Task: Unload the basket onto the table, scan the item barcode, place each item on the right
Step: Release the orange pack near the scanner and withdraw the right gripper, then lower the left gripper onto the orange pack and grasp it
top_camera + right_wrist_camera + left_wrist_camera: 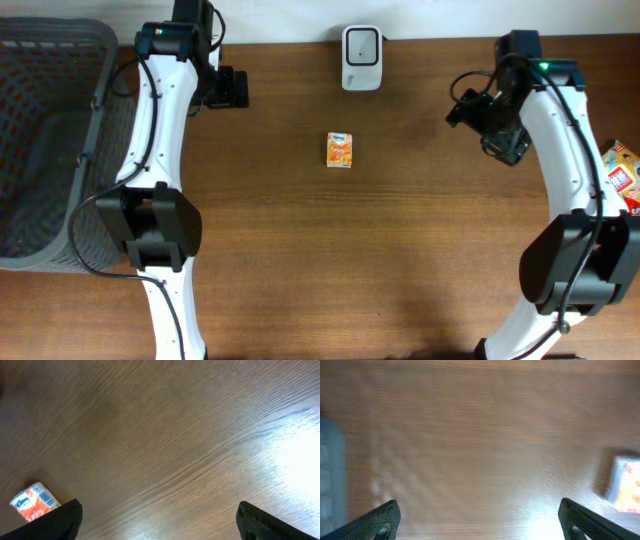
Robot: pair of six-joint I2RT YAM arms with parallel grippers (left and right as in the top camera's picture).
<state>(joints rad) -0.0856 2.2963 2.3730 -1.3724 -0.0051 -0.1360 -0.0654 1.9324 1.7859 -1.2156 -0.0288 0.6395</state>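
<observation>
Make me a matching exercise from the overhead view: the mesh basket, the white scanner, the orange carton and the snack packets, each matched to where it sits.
1. mesh basket
2. white scanner
3. orange carton
4. snack packets

A. middle of the table
B. far edge of the table
C. beside the left arm
D. beside the right arm

Pairs: 1-C, 2-B, 3-A, 4-D

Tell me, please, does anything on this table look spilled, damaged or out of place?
Nothing stands out. The small orange packet lies flat in front of the white scanner; nothing is spilled on the wooden table.
</observation>
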